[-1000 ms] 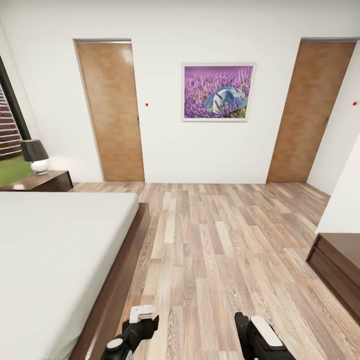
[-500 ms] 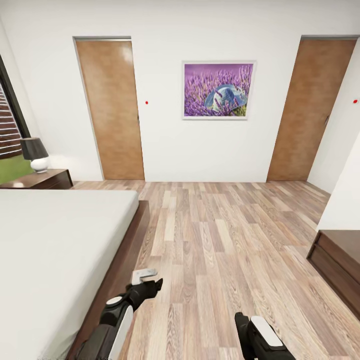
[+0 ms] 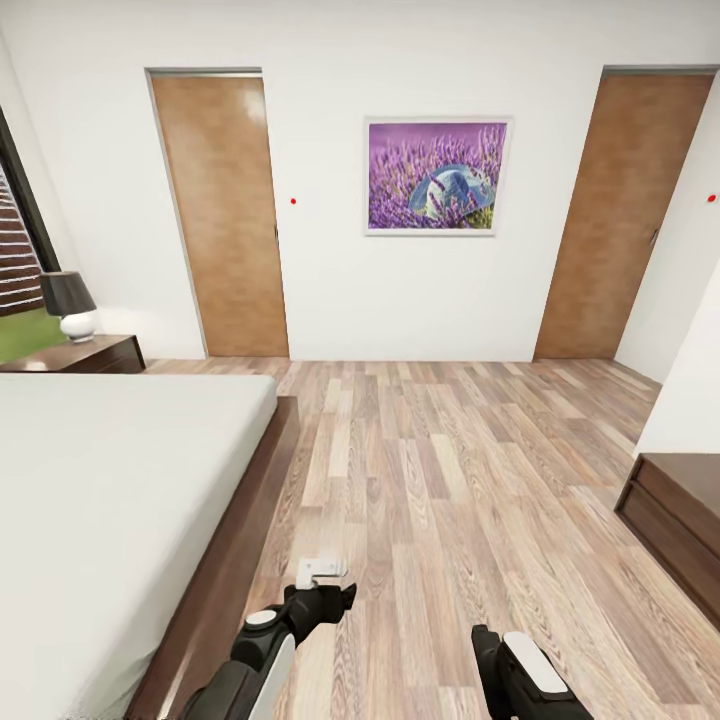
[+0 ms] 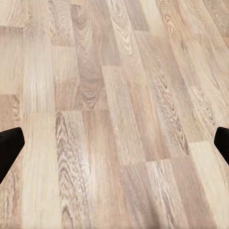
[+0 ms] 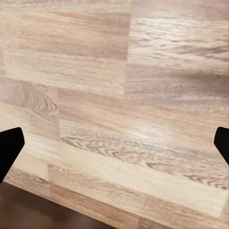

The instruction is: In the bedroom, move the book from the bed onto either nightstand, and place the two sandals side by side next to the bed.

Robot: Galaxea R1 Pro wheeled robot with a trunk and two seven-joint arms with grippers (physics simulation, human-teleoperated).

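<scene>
Two tools hang low over the wood-plank floor [image 3: 450, 480] beside the bed [image 3: 120, 500]; the left tool [image 3: 335, 600] sits just off the bed's dark wooden frame, the right tool [image 3: 490, 650] further out from it over bare planks. Each wrist view shows its black fingertips [image 4: 9, 148] at opposite edges of the picture with only floor between them, so both tools stand wide apart, the right one's tips [image 5: 9, 148] likewise, and neither holds or touches anything.

The book and the sandals are not on the stretch of grey mattress or floor seen from the head camera, so I cannot say where they lie. One nightstand [image 3: 85, 355] stands at the far side of the bed, against the wall, carrying a small lamp [image 3: 68, 305] with a dark shade; beyond the bed are two brown doors [image 3: 220, 210] and a purple framed picture [image 3: 437, 175]; a dark low cabinet [image 3: 680, 520] sits well apart from the bed, across the floor.

By my judgement the step in hand is searching; doing it well means turning the head and base toward the bed's unseen part, keeping both arms tucked clear of the frame, and leaving the tools spread ready for a grasp.
</scene>
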